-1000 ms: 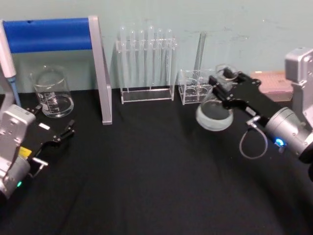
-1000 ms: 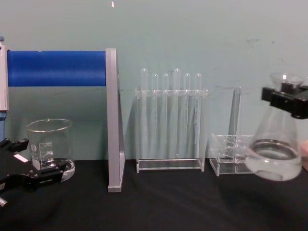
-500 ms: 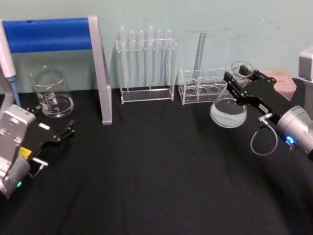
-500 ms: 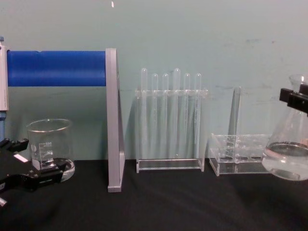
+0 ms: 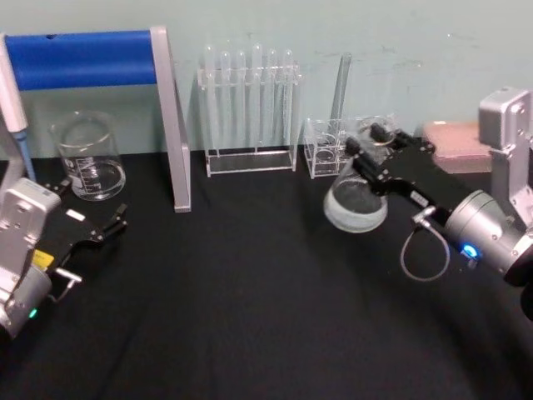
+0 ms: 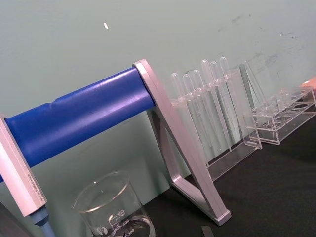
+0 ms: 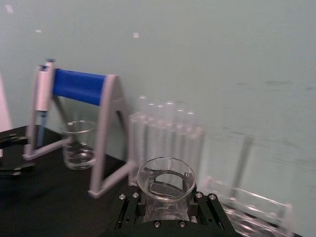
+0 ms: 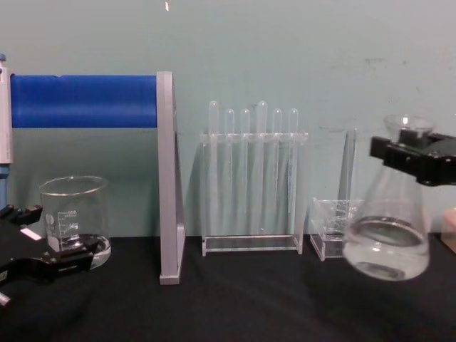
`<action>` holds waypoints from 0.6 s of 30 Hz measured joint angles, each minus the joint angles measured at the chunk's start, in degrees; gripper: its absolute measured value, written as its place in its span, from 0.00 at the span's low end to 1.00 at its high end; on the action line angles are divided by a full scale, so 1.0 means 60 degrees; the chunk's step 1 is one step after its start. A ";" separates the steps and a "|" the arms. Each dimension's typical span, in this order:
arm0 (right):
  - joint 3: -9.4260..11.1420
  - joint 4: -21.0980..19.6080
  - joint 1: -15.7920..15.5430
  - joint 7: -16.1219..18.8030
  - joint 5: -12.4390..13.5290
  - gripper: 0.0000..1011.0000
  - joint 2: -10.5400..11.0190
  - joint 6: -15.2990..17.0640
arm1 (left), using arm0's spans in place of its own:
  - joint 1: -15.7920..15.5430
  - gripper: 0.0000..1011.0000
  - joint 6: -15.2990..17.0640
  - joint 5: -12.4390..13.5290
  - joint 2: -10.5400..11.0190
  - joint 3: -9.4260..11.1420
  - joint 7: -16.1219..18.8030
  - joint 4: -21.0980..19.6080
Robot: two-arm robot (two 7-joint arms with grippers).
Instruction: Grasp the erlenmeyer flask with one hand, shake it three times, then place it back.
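The erlenmeyer flask [image 5: 356, 202] [image 8: 386, 239] is clear glass with a little liquid in its wide base. It hangs above the black table, tilted, in front of the small clear rack. My right gripper [image 5: 372, 148] [image 8: 412, 155] is shut on the flask's neck just under the flared rim. In the right wrist view the flask's open mouth [image 7: 166, 179] sits between the black jaws. My left gripper [image 5: 93, 225] [image 8: 44, 249] is parked low at the left near the beaker, fingers spread with nothing between them.
A glass beaker [image 5: 87, 157] [image 6: 114, 210] stands at the back left under a blue roller stand [image 5: 92, 58]. A test tube rack [image 5: 249, 108] and a small clear rack [image 5: 326, 148] line the back wall. A pink box [image 5: 454, 137] lies at the far right.
The right gripper has swung the flask back to the left and slightly lower, after moving it right half a second ago. The left arm has not moved.
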 joint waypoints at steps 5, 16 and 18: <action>-0.0374 -0.0273 -0.0106 0.0380 0.0136 0.44 0.0069 0.0035 | 0.0001 0.99 0.0000 0.0000 0.0001 0.0000 0.0000 0.0000; -0.1321 -0.0677 -0.0132 0.0996 0.0268 0.44 0.0211 0.0071 | 0.0000 0.99 0.0000 0.0000 0.0001 0.0001 0.0000 0.0000; -0.1518 -0.0749 -0.0109 0.1108 0.0279 0.44 0.0252 0.0076 | 0.0000 0.99 0.0000 0.0000 0.0000 0.0001 0.0000 0.0000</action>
